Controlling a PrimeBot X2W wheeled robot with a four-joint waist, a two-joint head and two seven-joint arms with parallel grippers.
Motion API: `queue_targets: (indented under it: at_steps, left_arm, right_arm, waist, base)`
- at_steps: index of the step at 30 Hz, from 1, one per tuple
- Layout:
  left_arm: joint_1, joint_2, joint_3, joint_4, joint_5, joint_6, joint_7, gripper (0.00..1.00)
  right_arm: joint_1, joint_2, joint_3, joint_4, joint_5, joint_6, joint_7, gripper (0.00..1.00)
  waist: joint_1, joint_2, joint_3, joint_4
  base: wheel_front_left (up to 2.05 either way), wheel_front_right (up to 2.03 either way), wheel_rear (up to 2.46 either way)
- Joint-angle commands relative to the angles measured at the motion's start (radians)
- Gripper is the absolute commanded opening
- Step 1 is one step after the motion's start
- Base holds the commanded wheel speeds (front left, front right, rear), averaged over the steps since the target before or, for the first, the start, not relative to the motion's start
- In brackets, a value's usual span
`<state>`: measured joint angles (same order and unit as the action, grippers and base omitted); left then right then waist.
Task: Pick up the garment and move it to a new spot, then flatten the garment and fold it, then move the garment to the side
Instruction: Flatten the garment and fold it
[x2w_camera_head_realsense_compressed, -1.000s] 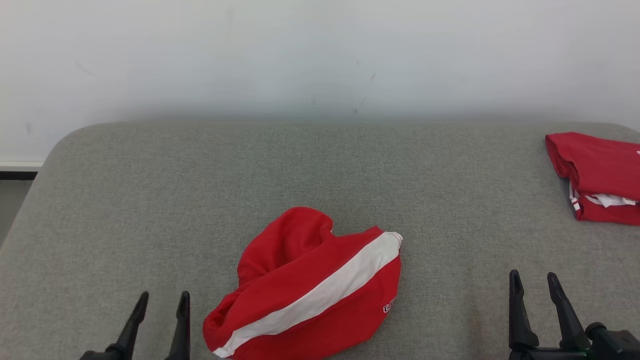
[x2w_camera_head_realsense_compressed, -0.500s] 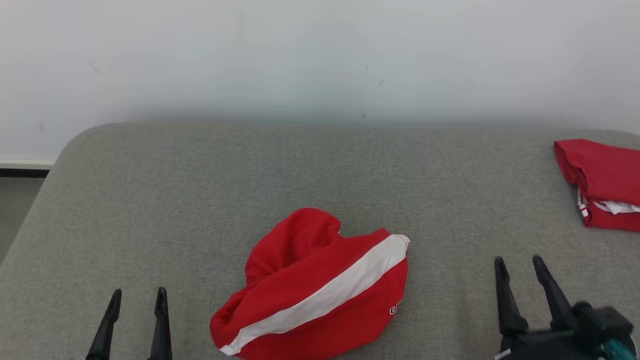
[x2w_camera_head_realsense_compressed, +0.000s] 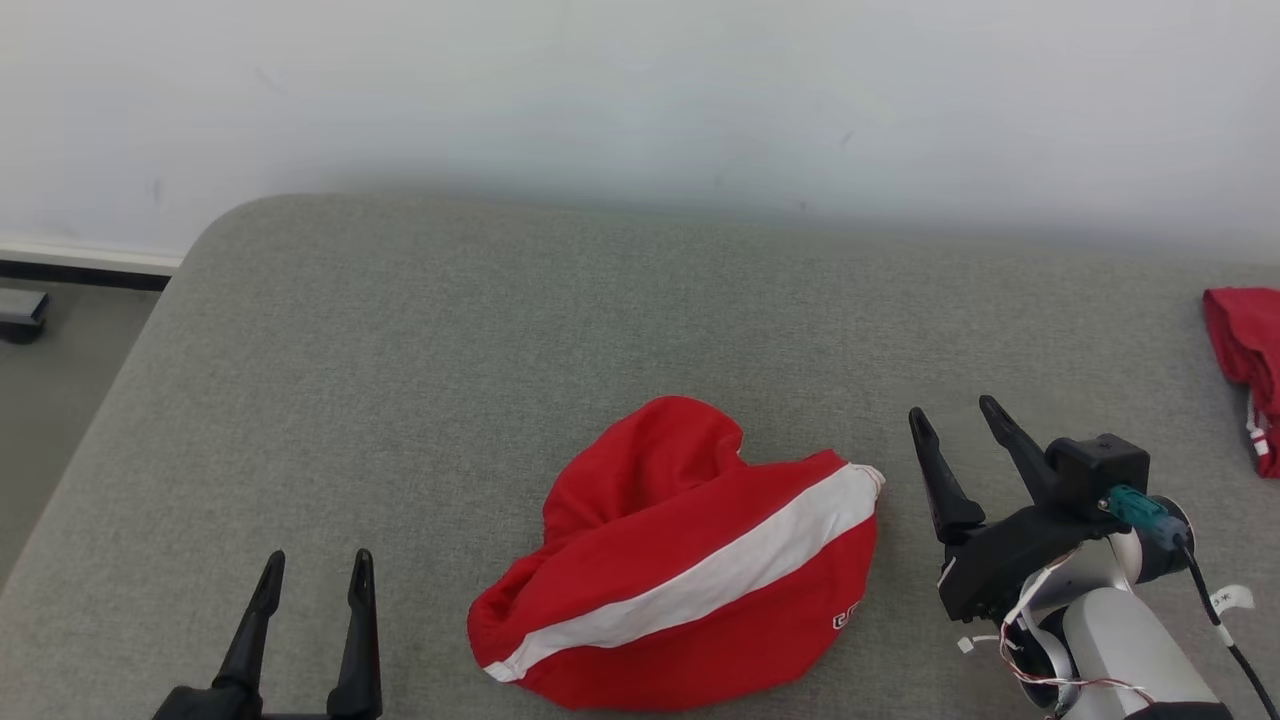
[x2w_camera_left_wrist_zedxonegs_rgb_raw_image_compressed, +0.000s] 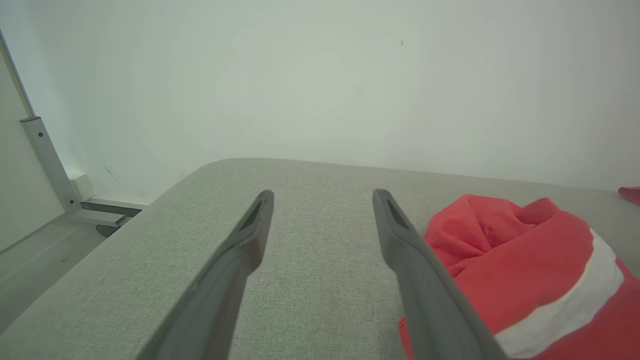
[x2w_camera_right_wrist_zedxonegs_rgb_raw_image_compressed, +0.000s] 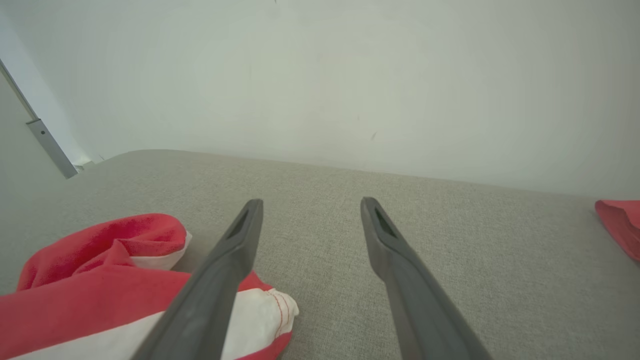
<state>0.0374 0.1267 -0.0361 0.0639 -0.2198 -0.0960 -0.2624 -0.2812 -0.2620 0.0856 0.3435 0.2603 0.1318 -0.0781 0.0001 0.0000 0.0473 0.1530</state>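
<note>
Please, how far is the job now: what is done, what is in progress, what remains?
Done: nothing yet; the garment lies crumpled on the pad. In hand: the open right pincer stands beside its right edge, holding nothing; the left pincer is open too, apart. Left: pick up, move, flatten, fold, set aside.

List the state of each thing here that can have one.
red garment: crumpled in a heap on the grey surface, not held, not yet flattened or folded.
left gripper: open, empty, to the left of the heap.
right gripper: open, empty, close beside the heap's white-striped end.
second red garment: lying at the surface's right, partly cut off by the frame.
</note>
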Motion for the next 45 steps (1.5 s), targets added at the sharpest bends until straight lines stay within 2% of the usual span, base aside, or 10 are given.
queue_targets:
  at_steps: [1, 8, 18, 19, 20, 21, 26, 33, 39, 45]
  left_arm:
    - [-0.016, -0.007, 0.001, 0.006, 0.010, -0.002, -0.003, 1.00]
    - [-0.043, -0.028, -0.006, 0.025, 0.022, -0.018, -0.003, 1.00]
    - [-0.052, -0.042, 0.012, 0.031, 0.027, -0.027, -0.003, 1.00]
    - [-0.055, -0.044, 0.012, 0.032, 0.029, -0.026, -0.003, 1.00]
    - [-0.057, -0.045, 0.011, 0.032, 0.031, -0.025, -0.003, 1.00]
    - [-0.060, -0.048, 0.009, 0.032, 0.033, -0.027, -0.003, 1.00]
    - [-0.040, -0.047, 0.029, 0.037, 0.032, -0.030, -0.003, 1.00]
    - [-0.014, -0.054, 0.029, 0.043, 0.032, -0.033, -0.003, 1.00]
    - [0.004, -0.061, 0.016, 0.044, 0.028, -0.033, -0.003, 1.00]
    - [-0.010, -0.064, 0.005, 0.061, 0.025, -0.034, -0.003, 1.00]
  right_arm:
    - [-0.023, -0.005, 0.012, 0.036, 0.004, -0.003, 0.007, 1.00]
    - [-0.110, -0.009, 0.059, 0.245, 0.027, -0.003, 0.030, 1.00]
    - [-0.139, -0.006, 0.129, 0.419, 0.080, -0.003, 0.058, 1.00]
    - [-0.141, -0.001, 0.138, 0.432, 0.087, -0.003, 0.062, 0.38]
    - [-0.143, 0.003, 0.145, 0.443, 0.094, -0.003, 0.061, 0.07]
    - [-0.149, 0.008, 0.161, 0.462, 0.111, -0.003, 0.061, 0.00]
    - [-0.179, -0.008, 0.179, 0.468, 0.140, -0.003, -0.017, 0.00]
    - [-0.145, -0.050, 0.138, 0.417, 0.159, -0.003, -0.132, 0.00]
    - [-0.010, -0.079, 0.055, 0.249, 0.202, -0.003, -0.160, 0.00]
    - [0.210, -0.058, -0.089, 0.020, 0.211, -0.003, -0.087, 0.00]
  waist:
    - [-0.0001, 0.0000, 0.024, 0.030]
    - [-0.0001, 0.0000, 0.051, 0.079]
    - [-0.0001, 0.0000, 0.060, 0.096]
    - [-0.0001, 0.0000, 0.061, 0.098]
    - [-0.0001, 0.0000, 0.062, 0.100]
    - [-0.0001, 0.0000, 0.063, 0.104]
    - [-0.0001, 0.0000, 0.051, 0.085]
    - [-0.0001, 0.0000, 0.021, 0.029]
    - [-0.0001, 0.0000, 0.008, -0.038]
    - [-0.0001, 0.0000, 0.013, -0.075]
  base:
    - [0.00, 0.00, 0.00]
    - [0.00, 0.00, 0.00]
    - [0.00, 0.00, 0.00]
    - [0.00, 0.00, 0.00]
    - [0.00, 0.00, 0.00]
    - [0.00, 0.00, 0.00]
    - [0.00, 0.00, 0.00]
    - [0.00, 0.00, 0.00]
    - [0.00, 0.00, 0.00]
    - [0.00, 0.00, 0.00]
